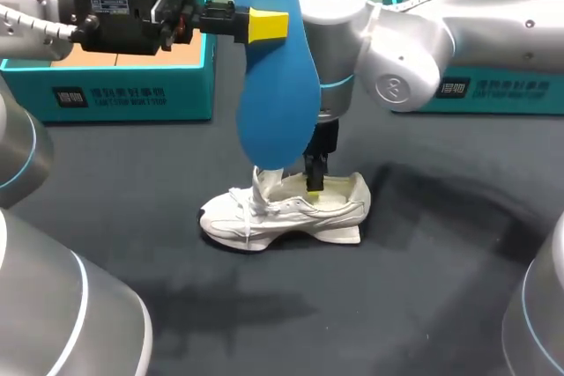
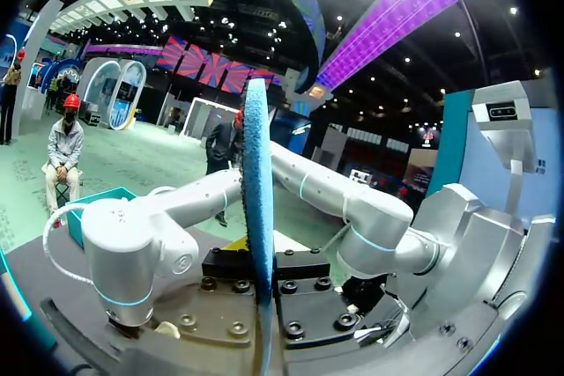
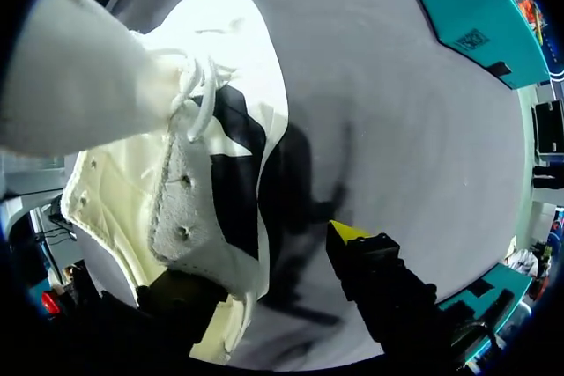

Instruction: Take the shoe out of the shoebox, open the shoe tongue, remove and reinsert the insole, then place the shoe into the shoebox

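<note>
The white shoe (image 1: 264, 216) lies on its sole at the middle of the dark table, toe to the left, tongue pulled up. High above it hangs the blue insole (image 1: 278, 85), upright, with my left gripper (image 1: 266, 25) shut on its upper part. The left wrist view shows the insole (image 2: 257, 173) edge-on between the fingers. My right gripper (image 1: 313, 184) reaches down into the shoe's heel opening. In the right wrist view it (image 3: 264, 270) stands open astride the shoe's (image 3: 220, 68) side wall, one finger inside and the yellow-tipped finger (image 3: 348, 233) outside, apart from the wall.
A teal shoebox (image 1: 132, 94) stands at the back left under my left arm. A second teal box (image 1: 493, 85) stands at the back right behind my right arm, also seen as the lower teal box (image 3: 476, 15) in the right wrist view. Dark tabletop surrounds the shoe.
</note>
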Tool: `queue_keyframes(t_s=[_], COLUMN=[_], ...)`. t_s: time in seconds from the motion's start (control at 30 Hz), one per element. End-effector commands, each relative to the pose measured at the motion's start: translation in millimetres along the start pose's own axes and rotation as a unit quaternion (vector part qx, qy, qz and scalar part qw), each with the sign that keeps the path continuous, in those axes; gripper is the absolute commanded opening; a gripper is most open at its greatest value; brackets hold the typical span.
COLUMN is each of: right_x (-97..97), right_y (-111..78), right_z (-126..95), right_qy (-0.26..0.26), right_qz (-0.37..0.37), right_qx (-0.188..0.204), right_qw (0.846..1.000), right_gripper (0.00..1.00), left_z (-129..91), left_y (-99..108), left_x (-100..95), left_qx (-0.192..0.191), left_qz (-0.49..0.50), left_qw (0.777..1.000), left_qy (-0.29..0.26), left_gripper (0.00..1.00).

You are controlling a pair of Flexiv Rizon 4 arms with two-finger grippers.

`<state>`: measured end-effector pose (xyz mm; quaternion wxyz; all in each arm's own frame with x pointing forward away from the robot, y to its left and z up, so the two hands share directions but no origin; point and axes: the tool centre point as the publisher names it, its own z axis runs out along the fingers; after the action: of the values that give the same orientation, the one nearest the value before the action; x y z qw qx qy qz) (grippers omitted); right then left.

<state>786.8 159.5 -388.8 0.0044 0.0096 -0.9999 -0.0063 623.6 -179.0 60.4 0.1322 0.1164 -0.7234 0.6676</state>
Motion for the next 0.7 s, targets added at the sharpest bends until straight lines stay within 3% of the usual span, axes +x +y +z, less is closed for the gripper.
queue_keyframes(t_s=[0.03,0.17,0.27,0.7], right_x=[3.4,8.8,11.7,28.8], right_y=[3.6,3.8,3.9,3.3], right_z=[2,5,5,-12], right_qy=[0.0,0.003,0.004,-0.004], right_qz=[0.0,0.003,0.005,0.012], right_qx=[0.004,0.004,0.004,-0.001], right_qw=[1.0,1.0,1.0,1.0], right_gripper=[0.33,0.24,0.0,0.0], left_z=[1,1,1,1], left_y=[1,1,1,1], left_x=[-0.3,-0.3,-0.3,-0.3], left_qx=[0.001,0.001,0.001,0.001], left_qz=[0.0,0.0,0.0,0.0], left_qw=[1.0,1.0,1.0,1.0], left_qy=[0.0,0.0,0.0,0.0], left_gripper=[0.0,0.0,0.0,0.0])
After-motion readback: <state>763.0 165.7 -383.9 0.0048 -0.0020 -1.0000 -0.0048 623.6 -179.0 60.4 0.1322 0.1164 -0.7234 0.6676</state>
